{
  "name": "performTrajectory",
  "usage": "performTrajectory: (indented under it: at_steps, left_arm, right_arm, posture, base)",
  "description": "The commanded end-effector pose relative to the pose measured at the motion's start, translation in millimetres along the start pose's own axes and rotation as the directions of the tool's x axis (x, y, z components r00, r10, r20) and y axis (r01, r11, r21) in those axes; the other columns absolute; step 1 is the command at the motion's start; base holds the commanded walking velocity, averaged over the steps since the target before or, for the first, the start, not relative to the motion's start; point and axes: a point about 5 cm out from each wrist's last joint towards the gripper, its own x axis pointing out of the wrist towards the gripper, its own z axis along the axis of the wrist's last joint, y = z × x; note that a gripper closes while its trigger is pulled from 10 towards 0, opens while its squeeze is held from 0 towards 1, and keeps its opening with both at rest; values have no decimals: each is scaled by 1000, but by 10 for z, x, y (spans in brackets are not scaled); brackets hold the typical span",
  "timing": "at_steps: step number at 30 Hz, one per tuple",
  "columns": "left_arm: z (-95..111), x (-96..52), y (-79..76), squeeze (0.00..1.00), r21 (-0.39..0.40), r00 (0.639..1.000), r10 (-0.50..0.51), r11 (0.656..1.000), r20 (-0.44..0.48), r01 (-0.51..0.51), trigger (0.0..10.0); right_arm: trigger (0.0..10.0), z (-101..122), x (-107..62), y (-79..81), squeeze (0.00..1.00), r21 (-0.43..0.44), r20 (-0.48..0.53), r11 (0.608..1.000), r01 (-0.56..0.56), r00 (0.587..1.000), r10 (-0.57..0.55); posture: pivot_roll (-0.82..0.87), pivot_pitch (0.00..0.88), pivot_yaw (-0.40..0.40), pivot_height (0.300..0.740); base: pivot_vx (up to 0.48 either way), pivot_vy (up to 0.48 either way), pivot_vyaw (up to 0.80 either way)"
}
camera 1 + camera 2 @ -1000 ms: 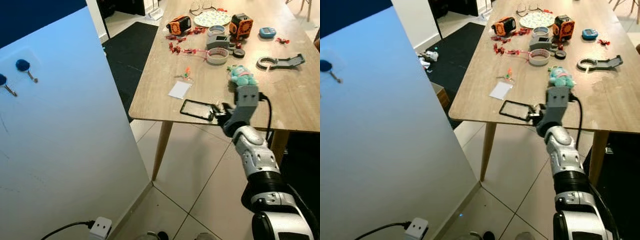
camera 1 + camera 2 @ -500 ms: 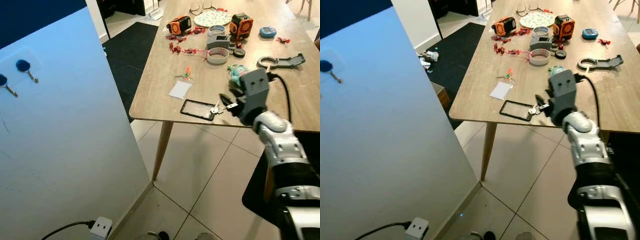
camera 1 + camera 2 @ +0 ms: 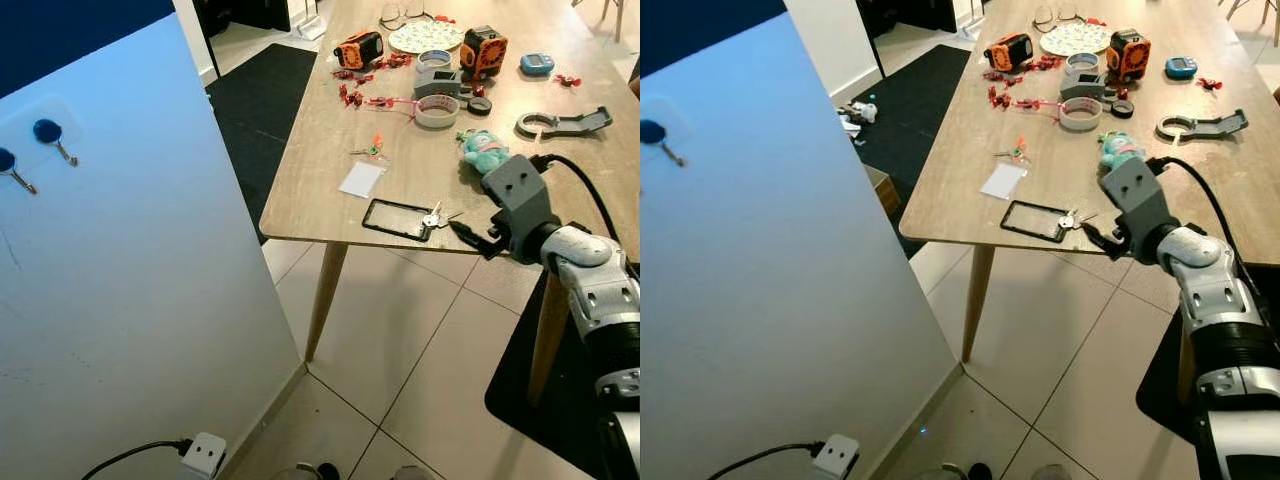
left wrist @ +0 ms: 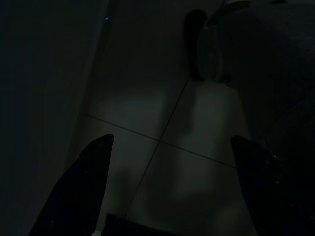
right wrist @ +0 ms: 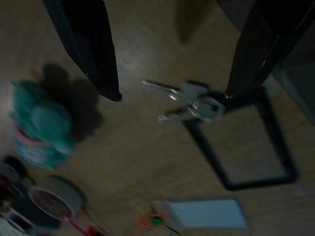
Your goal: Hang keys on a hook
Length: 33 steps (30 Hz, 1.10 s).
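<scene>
Reaching toward the table's near edge, lower right of the head views, the right gripper (image 3: 472,238) hovers with its two black fingers spread apart and empty. The keys (image 5: 189,104) lie flat on the wooden table (image 3: 320,170), centre frame, touching the corner of a black rectangular frame (image 3: 397,220) and between the fingertips as the wrist view shows them. The hook (image 3: 62,150), on the pale wall panel at upper left, is well apart. Nothing is grasped yet: pickup, carry and hanging all remain. The left gripper (image 4: 170,191) hangs open over dark floor.
</scene>
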Motion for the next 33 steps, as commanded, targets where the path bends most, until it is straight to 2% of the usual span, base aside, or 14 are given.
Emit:
performTrajectory:
  at_steps: [1, 7, 22, 33]
  left_arm:
    - [-170, -1, -95, 0, -1, 998, -48, 999, -52, 48, 10000]
    - [-200, -12, -88, 0, 0, 997, -53, 999, -63, 53, 10000]
    - [-242, -44, -32, 0, -5, 996, -47, 999, -71, 47, 10000]
    - [-221, -36, -29, 0, -8, 998, -29, 1000, -64, 28, 10000]
  right_arm:
    - [10000, 29, 40, 66, 0, -9, 19, 1000, -29, 999, 30]
    - [10000, 31, 60, 93, 0, -3, 31, 999, -40, 999, 40]
    - [10000, 17, 76, 127, 0, -2, 35, 999, -51, 998, 51]
    - [10000, 30, 85, 108, 0, -3, 45, 999, -37, 998, 37]
  posture:
    - [-134, 169, 129, 740]
    - [-133, 170, 125, 740]
    - [-137, 151, 123, 740]
    - [-139, 144, 122, 740]
  base:
    - [0, 0, 0]
    - [0, -154, 0]
    - [0, -446, 0]
    - [0, 0, 0]
